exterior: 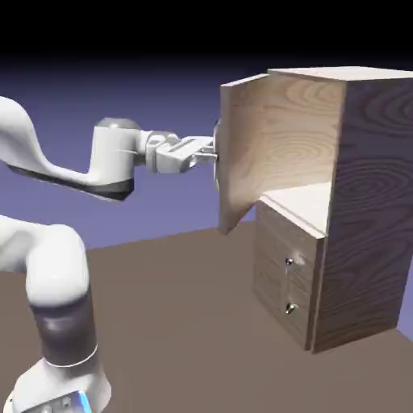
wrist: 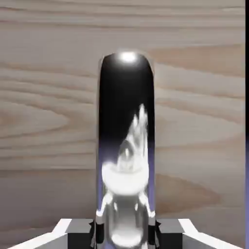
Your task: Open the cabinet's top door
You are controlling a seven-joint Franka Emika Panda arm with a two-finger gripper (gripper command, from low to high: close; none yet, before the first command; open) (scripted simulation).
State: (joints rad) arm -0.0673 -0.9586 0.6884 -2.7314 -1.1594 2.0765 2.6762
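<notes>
Snugly closed claw (wrist: pixel 125 234) — fingers either side, gripping silver door handle (wrist: pixel 126 146).

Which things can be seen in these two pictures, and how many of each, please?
cabinet: one, light-brown wood with pale top, at the exterior view's right
top door: one, light-brown wood, standing open
long handle: one, shiny silver, on the top door
lower panel: one, brown wood, below the opening
small handle: one, silver, on the lower panel
table: one, brown, under everything
robot arm: one, white, at left
gripper: one, grey-tipped, closed on the long handle
</notes>
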